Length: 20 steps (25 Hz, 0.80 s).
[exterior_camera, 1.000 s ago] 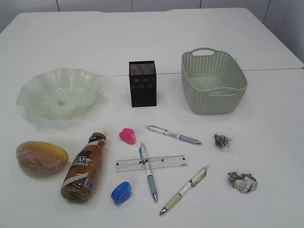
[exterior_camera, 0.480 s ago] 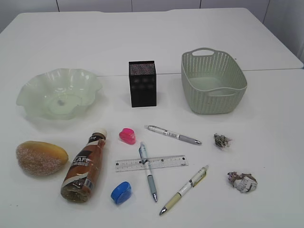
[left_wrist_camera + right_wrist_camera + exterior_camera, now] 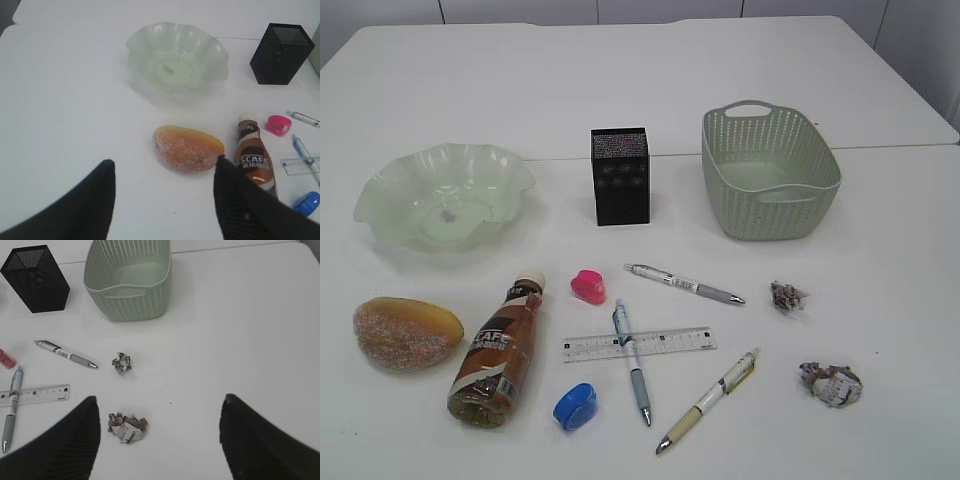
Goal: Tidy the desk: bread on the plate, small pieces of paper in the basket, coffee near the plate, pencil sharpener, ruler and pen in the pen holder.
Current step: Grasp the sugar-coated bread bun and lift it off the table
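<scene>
On the white surface [image 3: 880,250] everything lies loose. The green wavy plate [image 3: 444,194] sits at about 10 o'clock from the middle of the exterior view, with the bread [image 3: 405,332] well below it at 8 o'clock, apart from the plate. Just beside the bread, to its 3 o'clock, the coffee bottle [image 3: 504,348] lies on its side, cap pointing toward 12. The black mesh pen holder [image 3: 620,175] stands upright at 12 o'clock, and the pale green basket [image 3: 767,170] stands at 2 o'clock.

Near the middle, the pink pencil sharpener [image 3: 588,287] and the blue pencil sharpener [image 3: 575,406] lie apart. A blue pen [image 3: 631,362] crosses over the clear ruler [image 3: 638,343]. A grey pen [image 3: 684,284] lies at the ruler's 12 o'clock, a yellowish pen [image 3: 708,400] at its 5 o'clock. Two crumpled paper pieces rest at 4 o'clock: the smaller paper piece [image 3: 786,296] and the larger paper piece [image 3: 831,383].

The left pincer [image 3: 162,200] hangs released above the surface, its fingers spread, the bread just beyond them. The right pincer [image 3: 159,440] is likewise released, spread wide, with the larger paper piece near its left finger.
</scene>
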### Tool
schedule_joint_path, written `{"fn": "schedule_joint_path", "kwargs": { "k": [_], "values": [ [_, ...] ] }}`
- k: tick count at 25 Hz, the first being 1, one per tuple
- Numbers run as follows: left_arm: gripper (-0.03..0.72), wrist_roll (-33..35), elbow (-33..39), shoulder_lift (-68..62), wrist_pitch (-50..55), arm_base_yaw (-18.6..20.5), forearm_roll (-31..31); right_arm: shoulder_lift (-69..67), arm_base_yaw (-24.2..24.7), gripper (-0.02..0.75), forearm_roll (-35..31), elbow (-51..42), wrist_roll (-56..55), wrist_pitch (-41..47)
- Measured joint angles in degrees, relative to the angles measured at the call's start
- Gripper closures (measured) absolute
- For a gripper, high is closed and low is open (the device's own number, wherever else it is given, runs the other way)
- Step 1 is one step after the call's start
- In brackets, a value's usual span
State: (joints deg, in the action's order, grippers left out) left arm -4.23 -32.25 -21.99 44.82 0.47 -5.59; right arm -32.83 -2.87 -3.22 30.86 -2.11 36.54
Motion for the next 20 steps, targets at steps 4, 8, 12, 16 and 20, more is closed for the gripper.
{"fn": "schedule_joint_path", "kwargs": {
  "k": [4, 8, 12, 16, 20],
  "values": [
    [0.238, -1.00, 0.00, -3.99, -5.20, 0.00, 0.00, -7.28, 0.00, 0.193, -2.48, 0.57, -0.22, -4.54],
    [0.239, -1.38, 0.00, -5.55, -8.76, 0.00, 0.40, -9.33, 0.00, 0.193, -2.48, 0.66, -0.42, -4.82],
    [0.239, -1.51, 0.00, -7.78, -12.05, 0.00, 1.36, -12.28, -0.24, 0.196, -2.48, 2.14, -0.75, -4.82],
    [0.240, -1.51, 0.00, -11.41, -18.49, -0.36, 4.00, -17.44, -1.33, 0.199, -2.27, 5.14, -0.80, -4.96],
    [0.240, -1.51, 0.00, -15.17, -23.31, -1.65, 5.04, -22.60, -1.54, 0.200, -2.17, 8.13, -0.80, -5.21]
  ]
}}
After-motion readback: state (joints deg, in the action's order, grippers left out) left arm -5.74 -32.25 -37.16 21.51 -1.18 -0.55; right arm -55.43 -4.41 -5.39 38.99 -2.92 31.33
